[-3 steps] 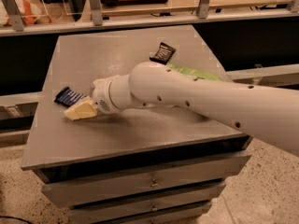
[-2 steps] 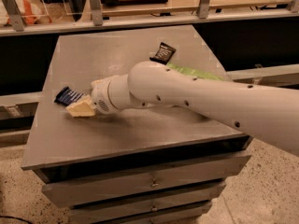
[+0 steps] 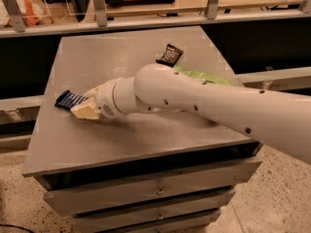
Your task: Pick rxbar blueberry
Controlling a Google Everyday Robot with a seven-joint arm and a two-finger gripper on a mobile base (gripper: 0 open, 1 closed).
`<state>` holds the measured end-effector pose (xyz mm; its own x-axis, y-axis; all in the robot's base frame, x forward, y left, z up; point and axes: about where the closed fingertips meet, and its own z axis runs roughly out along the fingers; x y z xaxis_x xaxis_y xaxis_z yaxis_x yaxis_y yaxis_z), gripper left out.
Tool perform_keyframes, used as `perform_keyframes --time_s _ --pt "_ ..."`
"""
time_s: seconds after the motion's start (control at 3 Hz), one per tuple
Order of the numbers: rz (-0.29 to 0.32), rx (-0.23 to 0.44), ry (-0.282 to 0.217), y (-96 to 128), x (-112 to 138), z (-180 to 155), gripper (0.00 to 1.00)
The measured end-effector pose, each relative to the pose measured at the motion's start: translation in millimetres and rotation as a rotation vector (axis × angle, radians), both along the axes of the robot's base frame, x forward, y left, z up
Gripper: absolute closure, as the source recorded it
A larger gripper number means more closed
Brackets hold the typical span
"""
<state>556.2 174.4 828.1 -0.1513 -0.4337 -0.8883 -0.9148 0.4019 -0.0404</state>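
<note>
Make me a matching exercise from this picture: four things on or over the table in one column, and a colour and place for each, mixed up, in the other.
Things
1. rxbar blueberry
2. small bar wrapper
3. chip bag
4. gripper

Colour and place
A. green, partly hidden behind the arm
B. cream, at the arm's end, over the left side of the table
C. navy blue, near the table's left edge
D. black-brown, toward the table's far edge

Pairs: 1-C, 2-D, 3-A, 4-B

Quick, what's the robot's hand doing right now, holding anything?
Gripper: at the left side of the table, on the rxbar blueberry; whether it holds it cannot be told.
</note>
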Motion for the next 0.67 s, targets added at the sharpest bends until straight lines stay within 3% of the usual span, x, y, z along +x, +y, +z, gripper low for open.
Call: perform_keyframes --time_s 0.67 --pt "0.033 0.076 -0.100 3 -2 26 1.00"
